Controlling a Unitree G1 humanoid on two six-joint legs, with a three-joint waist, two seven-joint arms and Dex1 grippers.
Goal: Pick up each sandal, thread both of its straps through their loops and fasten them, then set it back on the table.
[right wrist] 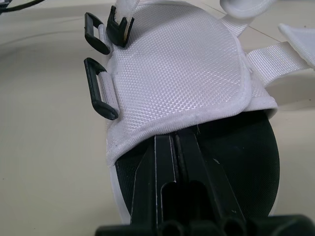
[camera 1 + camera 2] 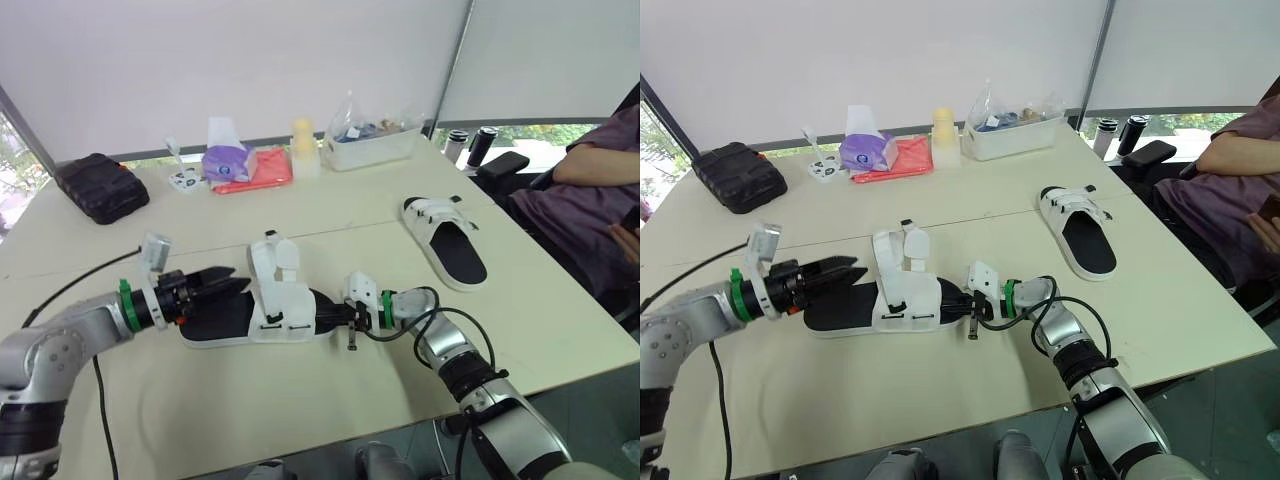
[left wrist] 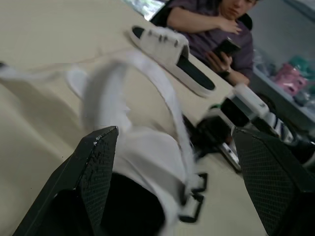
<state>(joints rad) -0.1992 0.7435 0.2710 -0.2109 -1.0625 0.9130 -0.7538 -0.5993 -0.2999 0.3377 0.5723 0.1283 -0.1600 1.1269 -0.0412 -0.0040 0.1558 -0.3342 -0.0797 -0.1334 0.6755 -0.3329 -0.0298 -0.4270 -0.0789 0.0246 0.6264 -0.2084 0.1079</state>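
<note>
2 sandals on desk. Near sandal: long axis L–R across robot, straps undone & sticking up, loops empty. Far sandal well apart, to R. Left gripper at heel end, fingers open above sandal w/ nothing between. Right gripper at toe end, fingers pressed together, tips under upper. Both arms abt equally near.
</note>
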